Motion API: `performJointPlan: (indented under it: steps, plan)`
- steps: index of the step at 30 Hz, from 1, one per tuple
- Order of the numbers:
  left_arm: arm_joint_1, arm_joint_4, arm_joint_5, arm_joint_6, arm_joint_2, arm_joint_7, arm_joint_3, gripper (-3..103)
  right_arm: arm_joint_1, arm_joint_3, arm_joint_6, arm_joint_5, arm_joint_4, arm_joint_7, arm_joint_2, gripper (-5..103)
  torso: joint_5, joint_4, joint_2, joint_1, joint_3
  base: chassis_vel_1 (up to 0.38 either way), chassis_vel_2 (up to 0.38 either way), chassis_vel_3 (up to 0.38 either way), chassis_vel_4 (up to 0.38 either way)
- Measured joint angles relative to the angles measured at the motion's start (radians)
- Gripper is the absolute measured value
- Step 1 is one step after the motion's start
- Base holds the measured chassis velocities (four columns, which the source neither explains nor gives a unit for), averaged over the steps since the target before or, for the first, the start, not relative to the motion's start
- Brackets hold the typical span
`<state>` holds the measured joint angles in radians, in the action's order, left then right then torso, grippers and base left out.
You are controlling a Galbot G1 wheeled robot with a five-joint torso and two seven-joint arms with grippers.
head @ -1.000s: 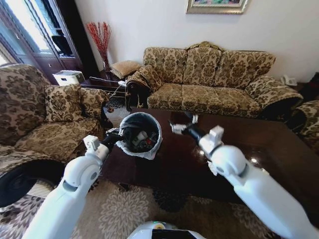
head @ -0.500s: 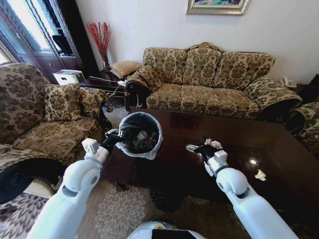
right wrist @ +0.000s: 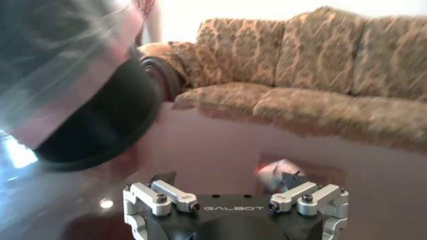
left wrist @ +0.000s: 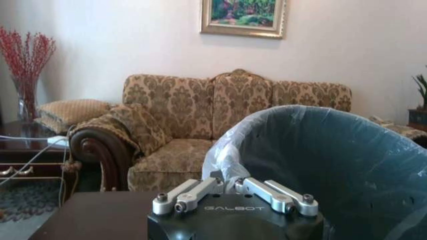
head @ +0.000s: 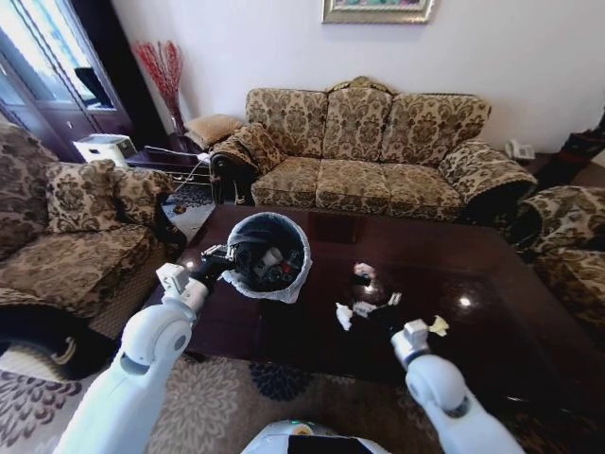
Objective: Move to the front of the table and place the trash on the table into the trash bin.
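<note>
The black trash bin (head: 267, 255) with its whitish liner stands on the dark table (head: 473, 251) near its left end, with trash inside. My left gripper (head: 219, 255) is shut on the bin's liner rim (left wrist: 230, 181). A crumpled white paper wad (head: 362, 272) lies on the table right of the bin, and a smaller scrap (head: 438, 325) lies farther right. Just nearer than the wad, my right gripper (head: 369, 307) hangs low over the table, open and holding nothing. In the right wrist view the wad (right wrist: 275, 171) lies just ahead of one finger (right wrist: 293, 181), and the bin (right wrist: 87, 100) looms beside it.
A patterned sofa (head: 369, 151) runs along the far side of the table. An armchair (head: 76, 236) stands to the left and another seat (head: 567, 246) to the right. A side table with a white box (head: 104, 148) is at the back left.
My right arm has pulled back from beside the bin toward the table's near side and dropped lower. The head view has shifted. The left gripper stays on the bin.
</note>
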<state>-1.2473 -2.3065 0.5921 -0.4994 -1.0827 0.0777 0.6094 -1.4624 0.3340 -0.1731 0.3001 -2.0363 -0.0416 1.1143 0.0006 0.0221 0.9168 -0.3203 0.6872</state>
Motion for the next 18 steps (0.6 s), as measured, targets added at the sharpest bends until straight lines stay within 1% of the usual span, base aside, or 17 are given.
performJointPlan:
  steps: [4, 5, 7, 8, 10, 11, 12, 14, 16, 17, 18]
  plan:
    - [0.001, 0.001, -0.001, 0.003, -0.003, -0.001, -0.003, 3, 0.008, -0.028, 0.014, 0.008, 0.047, 0.025, 0.028, 100, -0.0007, 0.0003, 0.0, 0.0, 0.0, -0.02, -0.03, 0.003, 0.015]
    - [0.001, 0.001, -0.001, 0.003, -0.003, -0.001, -0.003, 3, 0.016, -0.037, 0.02, 0.011, 0.07, 0.031, 0.041, 100, -0.0015, 0.0009, 0.0, 0.0, 0.0, 0.058, 0.05, -0.034, -0.011]
    - [0.001, 0.001, -0.001, 0.003, 0.0, -0.001, -0.003, 3, 0.024, -0.042, 0.022, 0.013, 0.092, 0.036, 0.054, 100, -0.0014, 0.0013, 0.0, 0.0, 0.0, 0.058, 0.092, -0.017, -0.022]
    - [0.001, 0.001, -0.001, 0.004, 0.004, -0.002, -0.002, 3, 0.031, -0.045, 0.024, 0.014, 0.11, 0.037, 0.064, 100, -0.0009, 0.002, 0.0, 0.0, 0.0, 0.072, 0.092, -0.036, -0.048]
    - [0.005, 0.004, -0.001, 0.006, 0.01, -0.004, -0.003, 3, 0.042, -0.049, 0.026, 0.009, 0.143, 0.035, 0.077, 100, -0.0012, 0.0011, 0.0, 0.0, 0.0, 0.011, 0.03, -0.018, 0.002]
    - [0.005, 0.004, -0.001, 0.006, 0.01, -0.004, -0.003, 3, 0.042, -0.049, 0.026, 0.009, 0.143, 0.035, 0.077, 100, -0.0012, 0.0011, 0.0, 0.0, 0.0, 0.0, 0.0, 0.0, 0.0]
    - [0.008, 0.006, -0.001, 0.006, 0.011, -0.005, -0.004, 3, 0.048, -0.05, 0.026, 0.005, 0.158, 0.032, 0.082, 100, -0.0011, 0.0005, 0.0, 0.0, 0.0, 0.0, 0.0, 0.0, 0.0]
    - [0.012, 0.006, -0.001, 0.006, 0.012, -0.005, -0.008, 3, 0.056, -0.052, 0.021, 0.005, 0.184, 0.021, 0.088, 100, -0.0004, 0.0003, 0.0, 0.0, 0.0, 0.0, 0.0, 0.0, 0.0]
    - [0.013, 0.007, 0.0, 0.006, 0.012, -0.006, -0.01, 3, 0.061, -0.053, 0.02, 0.01, 0.198, 0.012, 0.091, 100, -0.0007, 0.0001, 0.0, 0.0, 0.0, 0.0, 0.0, 0.0, 0.0]
    - [0.014, 0.009, 0.0, 0.007, 0.012, -0.007, -0.012, 3, 0.064, -0.056, 0.024, 0.015, 0.214, 0.005, 0.093, 103, -0.0007, 0.0, 0.0, 0.0, 0.0, 0.0, 0.0, 0.0, 0.0]
    - [0.014, 0.01, 0.0, 0.01, 0.01, -0.008, -0.012, 3, 0.066, -0.059, 0.034, 0.016, 0.229, 0.002, 0.093, 100, -0.0006, 0.0001, 0.0, 0.0, 0.0, 0.0, 0.0, 0.0, 0.0]
